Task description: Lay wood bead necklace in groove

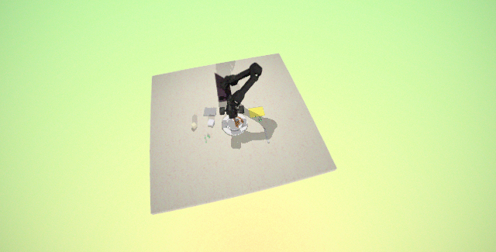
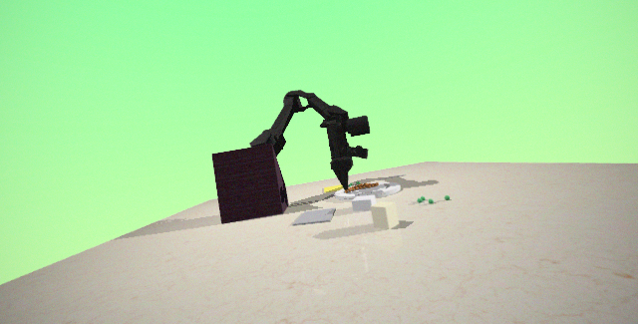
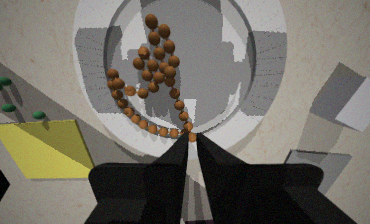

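Presumably, the gripper is clamping the beads at the board's near groove, for guiding them round.

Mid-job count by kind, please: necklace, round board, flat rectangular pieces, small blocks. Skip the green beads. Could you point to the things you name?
Wood bead necklace (image 1: 237, 124) (image 2: 369, 185) (image 3: 158, 77): 1
Round bead board (image 1: 225, 128) (image 2: 395, 188) (image 3: 272, 20): 1
Flat rectangular pieces, yellow piece (image 1: 256, 112) (image 2: 330, 189) (image 3: 41, 150) and grey piece (image 1: 210, 112) (image 2: 315, 216) (image 3: 326, 163): 2
Small blocks, white block (image 1: 211, 122) (image 2: 363, 203) (image 3: 363, 106) and cream block (image 1: 194, 126) (image 2: 383, 215): 2
Total: 6
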Controlling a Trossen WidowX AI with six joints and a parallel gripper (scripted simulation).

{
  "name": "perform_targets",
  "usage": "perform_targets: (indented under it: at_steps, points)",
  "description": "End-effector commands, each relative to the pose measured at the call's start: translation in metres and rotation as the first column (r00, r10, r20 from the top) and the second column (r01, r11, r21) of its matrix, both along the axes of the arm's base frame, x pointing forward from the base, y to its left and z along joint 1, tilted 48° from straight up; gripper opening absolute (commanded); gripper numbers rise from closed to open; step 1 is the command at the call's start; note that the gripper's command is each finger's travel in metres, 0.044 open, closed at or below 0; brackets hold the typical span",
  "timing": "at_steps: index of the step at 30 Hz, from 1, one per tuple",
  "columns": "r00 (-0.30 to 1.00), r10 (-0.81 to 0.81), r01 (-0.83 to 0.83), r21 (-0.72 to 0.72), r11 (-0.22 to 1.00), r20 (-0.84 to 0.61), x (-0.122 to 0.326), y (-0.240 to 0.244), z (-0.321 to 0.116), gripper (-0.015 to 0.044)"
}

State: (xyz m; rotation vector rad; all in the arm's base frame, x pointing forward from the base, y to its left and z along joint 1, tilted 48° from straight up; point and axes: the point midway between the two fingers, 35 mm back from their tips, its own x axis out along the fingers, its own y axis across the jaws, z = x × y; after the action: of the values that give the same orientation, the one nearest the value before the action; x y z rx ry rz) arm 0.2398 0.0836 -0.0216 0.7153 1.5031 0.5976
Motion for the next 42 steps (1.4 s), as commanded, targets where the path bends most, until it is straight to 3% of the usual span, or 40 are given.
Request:
perform_targets:
  at_steps: [1,5,22,42]
  points:
    - [1.0,0.002,-0.002,-0.001,1.0,0.001,-0.0012,0.0026,-0.0034,0.0]
    - [1.0,0.002,-0.002,-0.001,1.0,0.001,-0.0013,0.0052,-0.0057,0.0]
    - [1.0,0.004,-0.004,-0.001,1.0,0.0,-0.0011,0.002,-0.0023,0.044]
    - [1.0,0.002,-0.002,-0.001,1.0,0.001,-0.0011,-0.0009,0.0003,0.044]
